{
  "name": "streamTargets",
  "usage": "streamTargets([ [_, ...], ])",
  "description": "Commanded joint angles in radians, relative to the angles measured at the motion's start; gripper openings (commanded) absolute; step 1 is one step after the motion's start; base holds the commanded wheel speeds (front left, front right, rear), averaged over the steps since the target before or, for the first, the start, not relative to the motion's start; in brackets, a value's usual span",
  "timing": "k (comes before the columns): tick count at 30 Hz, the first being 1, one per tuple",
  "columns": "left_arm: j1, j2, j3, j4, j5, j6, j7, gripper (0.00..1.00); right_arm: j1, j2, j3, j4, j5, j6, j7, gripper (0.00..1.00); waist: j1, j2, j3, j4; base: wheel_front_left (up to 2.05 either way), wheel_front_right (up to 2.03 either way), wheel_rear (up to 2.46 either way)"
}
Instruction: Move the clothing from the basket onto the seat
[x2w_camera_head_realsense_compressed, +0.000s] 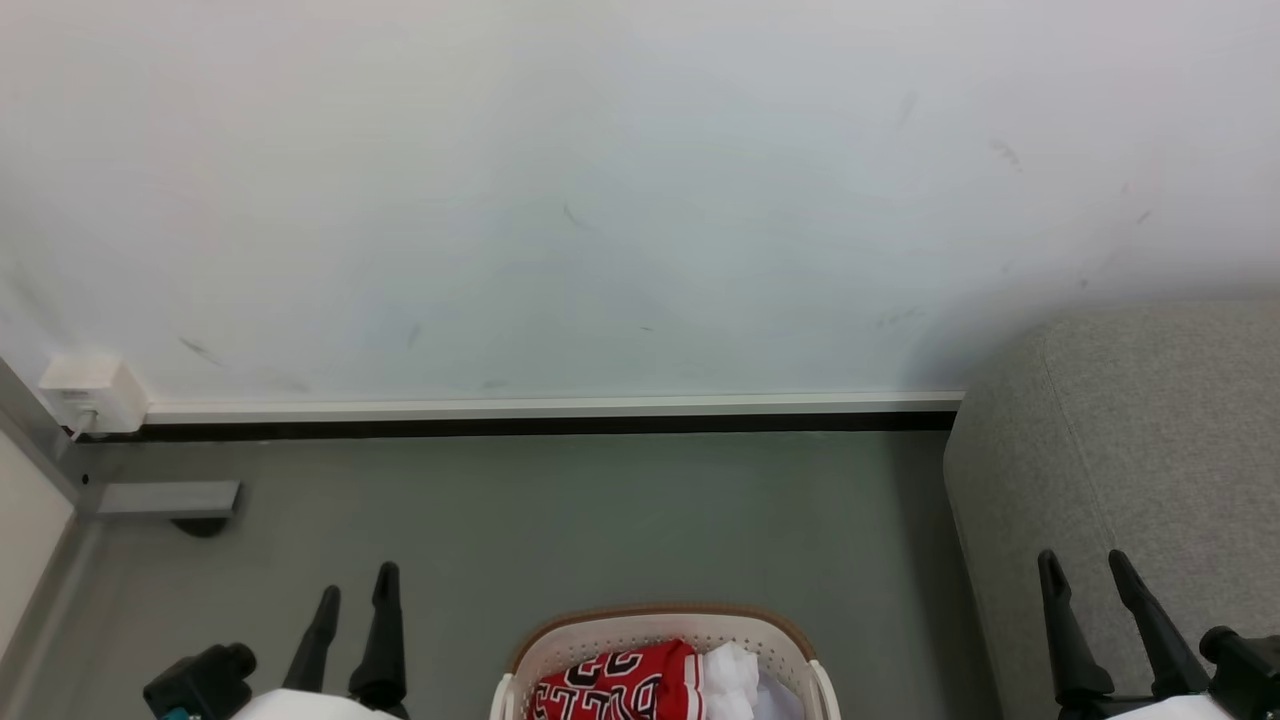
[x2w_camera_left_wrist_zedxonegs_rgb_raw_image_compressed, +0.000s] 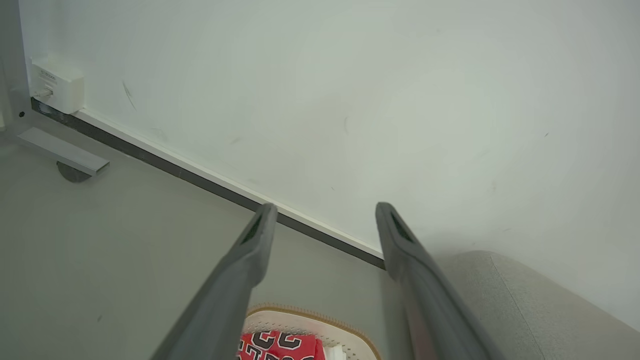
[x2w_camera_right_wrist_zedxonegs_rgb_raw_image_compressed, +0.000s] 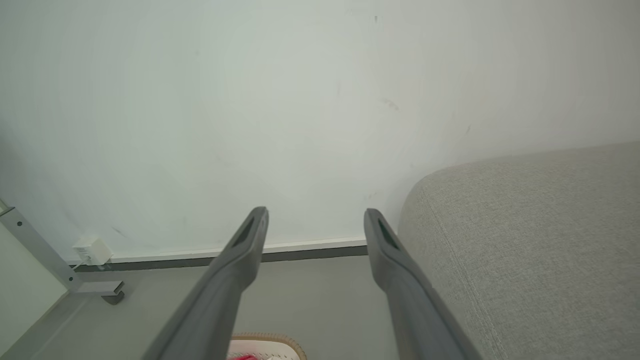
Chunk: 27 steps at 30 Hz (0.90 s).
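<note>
**Basket and clothing.** The basket stands on the grey floor, low in the head view and between the 2 arms. Its near part is cut off by the frame edge. The clothing lies inside the basket. There is 1 red piece with black-and-white lettering on the left, and white fabric is bunched just beside it on the right.

**Seat.** The seat is right of the basket, near it but apart. Its rounded corner faces the wall, and 1 stitched seam runs along its edge.

**Left gripper.** The left gripper is over the floor, left of the basket. Its 2 fingers are spread wide with nothing between them, and they point toward the wall.

**Right gripper.** The right gripper is level with the seat's side face, right of the basket. It is likewise spread wide and holds nothing. Both grippers are well apart from the clothing.

**Surroundings.**
- The wall is white and carries several dark scuffs.
- A white skirting strip runs along the wall's foot, with a dark band beneath it.
- A small white box sits at the strip's left end.
- A grey metal foot rests on the floor just below the box.
</note>
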<state>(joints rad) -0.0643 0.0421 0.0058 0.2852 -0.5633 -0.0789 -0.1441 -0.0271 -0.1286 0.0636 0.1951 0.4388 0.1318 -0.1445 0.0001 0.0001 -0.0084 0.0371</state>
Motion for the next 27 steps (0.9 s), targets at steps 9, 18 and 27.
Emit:
streamTargets([
  [9,-0.001,0.009,0.004,0.001,0.117,-0.001,-0.033,1.00,0.008,-0.011,0.008,0.001,-0.113,-0.001,-0.031,1.00,-0.0001,-0.0001,-0.003,0.002,0.00,0.00,0.00],
  [18,0.000,0.010,-0.003,0.020,0.206,-0.001,-0.053,1.00,0.016,-0.009,0.005,0.008,-0.190,-0.001,-0.053,1.00,-0.0001,-0.0001,-0.003,0.005,0.00,0.00,0.00],
  [27,0.007,0.011,0.000,0.023,0.286,0.001,-0.071,1.00,0.022,-0.011,0.004,0.018,-0.258,-0.002,-0.070,1.00,-0.0001,-0.0001,-0.006,0.009,0.00,0.00,0.00],
])
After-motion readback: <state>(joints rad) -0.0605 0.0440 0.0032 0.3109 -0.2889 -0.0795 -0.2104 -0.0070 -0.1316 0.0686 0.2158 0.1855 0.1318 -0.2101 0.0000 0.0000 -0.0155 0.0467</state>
